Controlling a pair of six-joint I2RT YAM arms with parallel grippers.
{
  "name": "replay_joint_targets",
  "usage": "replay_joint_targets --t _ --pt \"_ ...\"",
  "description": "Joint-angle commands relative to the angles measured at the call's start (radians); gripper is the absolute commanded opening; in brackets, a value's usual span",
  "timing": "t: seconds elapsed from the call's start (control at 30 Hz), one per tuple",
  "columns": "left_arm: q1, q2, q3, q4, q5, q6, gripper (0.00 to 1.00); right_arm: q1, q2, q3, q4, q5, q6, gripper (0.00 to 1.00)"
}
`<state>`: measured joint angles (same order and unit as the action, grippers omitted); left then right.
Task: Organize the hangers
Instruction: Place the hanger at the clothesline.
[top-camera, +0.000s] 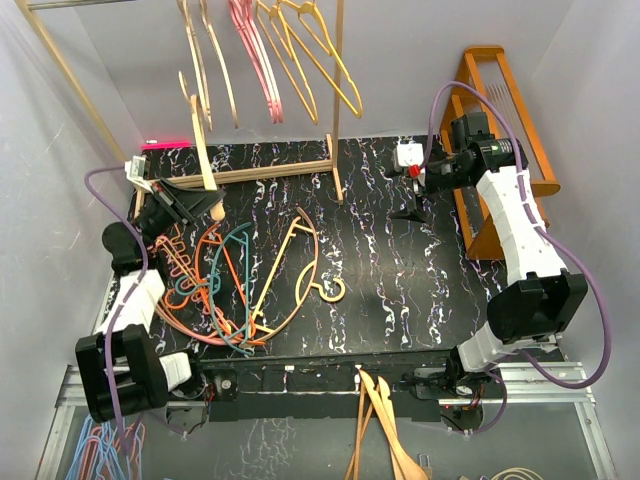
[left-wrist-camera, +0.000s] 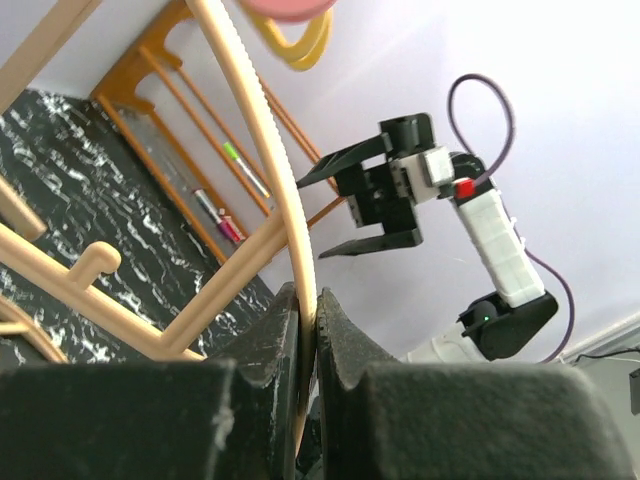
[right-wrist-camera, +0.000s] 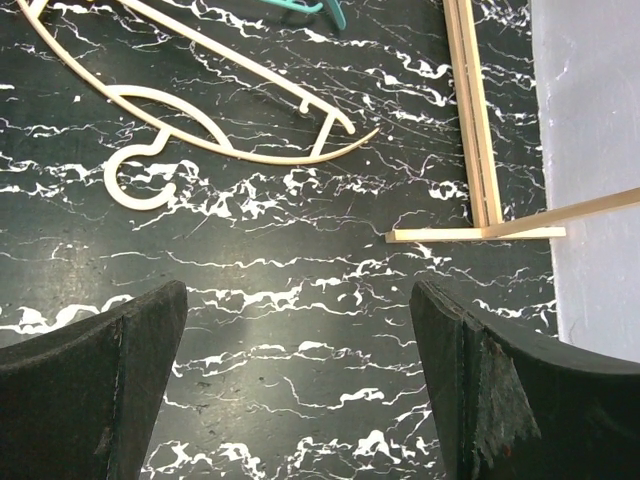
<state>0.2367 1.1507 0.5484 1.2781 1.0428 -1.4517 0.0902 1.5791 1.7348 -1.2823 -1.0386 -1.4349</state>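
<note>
The left tool (left-wrist-camera: 308, 305) pinches a tan hanger (left-wrist-camera: 262, 110) by the end of its curved shoulder at the wooden rack's (top-camera: 336, 120) left end; the other hangers (top-camera: 230, 290) lie heaped on the bench just in front of it. The right tool (top-camera: 412, 205) hangs spread (holding nothing) by the rack's right foot, and that narrow pinch could let the hanger swivel so its hook misses the rack

The top camera looks steeply down from above and behind the arm bases, taking in the whole surface (top-camera: 400, 260). The left wrist camera sits close behind the left end effector (left-wrist-camera: 308, 300), tilted up across the scene at the right arm (left-wrist-camera: 490, 240), which the top view shares. The right wrist camera faces nearly straight down, close over the surface, sharing a tan hanger (right-wrist-camera: 250, 68) and a rack foot (right-wrist-camera: 475, 233) with the top view.
</note>
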Motion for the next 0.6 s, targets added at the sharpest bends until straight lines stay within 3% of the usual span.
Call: replay_joint_targets --t 0.0,0.17,0.33,0.5,0.57 --pt "0.005 0.038 0.171 0.119 0.051 -0.114 0.00 -0.008 -0.055 -0.028 0.028 -0.019 -0.007 0.98" --pt "0.004 0.011 0.313 -0.167 0.035 0.008 0.00 -0.017 -0.072 -0.079 0.033 -0.020 -0.020 0.98" --pt "0.004 -0.013 0.487 -0.581 -0.002 0.209 0.00 -0.038 -0.085 -0.125 0.049 -0.047 -0.037 0.98" --pt "0.007 0.005 0.738 -1.079 -0.116 0.467 0.00 -0.055 -0.083 -0.155 0.064 -0.096 -0.044 0.98" --pt "0.007 0.021 0.823 -1.208 -0.167 0.534 0.00 -0.057 -0.081 -0.160 0.065 -0.109 -0.044 0.98"
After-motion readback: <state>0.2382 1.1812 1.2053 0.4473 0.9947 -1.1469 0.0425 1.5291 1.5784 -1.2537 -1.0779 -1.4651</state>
